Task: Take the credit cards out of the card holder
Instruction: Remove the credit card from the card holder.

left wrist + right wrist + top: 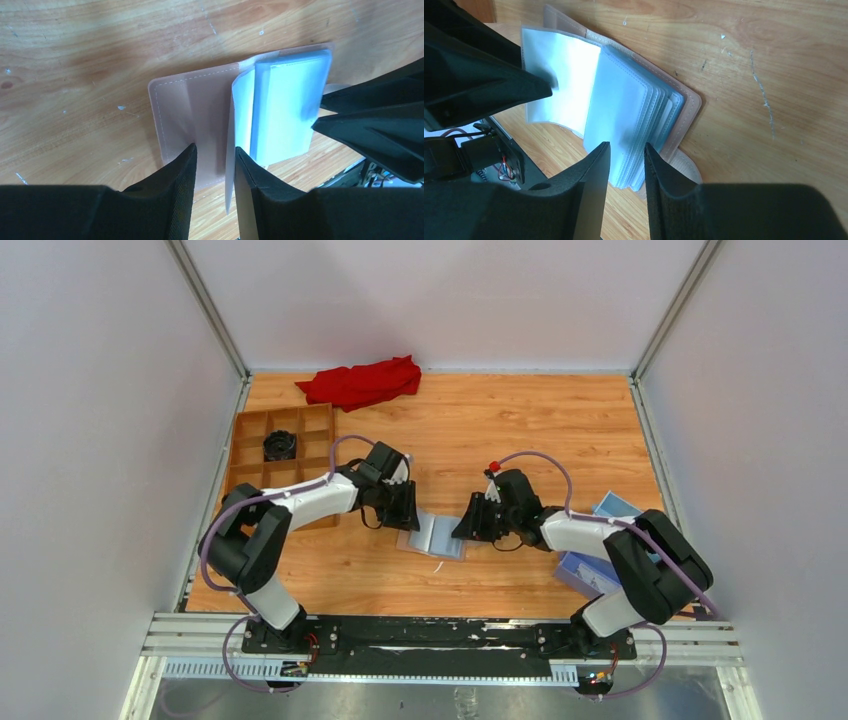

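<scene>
Found card holder [433, 536] lying open on wooden table [520, 430], about midway between the two arms; tan-pink cover [185, 110] down against the wood, inner face up.

Noted stack of cloudy pale-blue sleeves [624, 110] fanned over one half of the cover; cannot tell what sits inside them. Noted one clear sleeve [559, 75] lifted off the stack and standing on edge near the spine.

Logged left gripper [215, 149] low over the edge of the bare half; fingers apart, strip of tan cover showing in the gap; lifted sleeve's edge just beside the inner face of one finger [247, 175], not pinched. In the right wrist view, saw its tip at the clear sleeve's edge; touching or just short, cannot tell.

Logged right gripper [626, 146] at the opposite side, tips facing the left gripper's across the holder; fingers a narrow gap apart, straddling the edge of the sleeve stack; sleeves fill that gap; cannot tell whether pressed or merely flanked.

Elsewhere: red cloth [360, 383] bunched at the far edge, left of centre; brown compartment tray [250, 455] along the left side, a black item [281, 445] in one cell; blue box [583, 575] at the right, partly hidden behind the right arm.
</scene>
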Motion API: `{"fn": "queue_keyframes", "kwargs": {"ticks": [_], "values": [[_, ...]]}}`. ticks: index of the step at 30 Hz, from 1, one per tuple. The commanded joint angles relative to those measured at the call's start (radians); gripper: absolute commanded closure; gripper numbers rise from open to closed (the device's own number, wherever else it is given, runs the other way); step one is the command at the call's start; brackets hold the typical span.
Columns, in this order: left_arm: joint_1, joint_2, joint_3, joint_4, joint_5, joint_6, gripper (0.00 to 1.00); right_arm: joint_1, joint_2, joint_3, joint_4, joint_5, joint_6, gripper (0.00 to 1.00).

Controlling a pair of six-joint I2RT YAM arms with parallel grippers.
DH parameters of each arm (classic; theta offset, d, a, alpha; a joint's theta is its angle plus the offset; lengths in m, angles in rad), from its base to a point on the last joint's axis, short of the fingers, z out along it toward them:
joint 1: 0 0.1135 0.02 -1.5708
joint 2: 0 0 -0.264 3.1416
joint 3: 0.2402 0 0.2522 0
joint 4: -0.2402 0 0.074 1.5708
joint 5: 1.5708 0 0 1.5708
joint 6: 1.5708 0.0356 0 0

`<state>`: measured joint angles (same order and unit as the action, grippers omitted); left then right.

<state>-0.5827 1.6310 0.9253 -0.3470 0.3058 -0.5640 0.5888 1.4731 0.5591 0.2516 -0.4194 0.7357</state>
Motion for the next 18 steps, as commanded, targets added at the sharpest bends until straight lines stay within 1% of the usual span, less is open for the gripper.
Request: {"fn": "queue_keyframes", "kwargs": {"ticks": [1, 3, 9, 18], "values": [[0.008, 0.039, -0.022, 0.023, 0.004, 0.026, 0.65, 0.008, 0.009, 0.009, -0.006, -0.021, -0.01, 0.67], [0.008, 0.054, -0.031, 0.039, 0.014, 0.024, 0.69, 0.009, 0.005, 0.011, -0.008, -0.024, -0.004, 0.68], [0.008, 0.089, -0.039, 0.067, 0.029, 0.019, 0.69, 0.013, -0.014, 0.02, -0.008, -0.041, 0.002, 0.7], [0.007, 0.084, -0.039, 0.072, 0.036, 0.019, 0.69, 0.029, 0.005, 0.075, -0.015, -0.071, -0.007, 0.7]]}}
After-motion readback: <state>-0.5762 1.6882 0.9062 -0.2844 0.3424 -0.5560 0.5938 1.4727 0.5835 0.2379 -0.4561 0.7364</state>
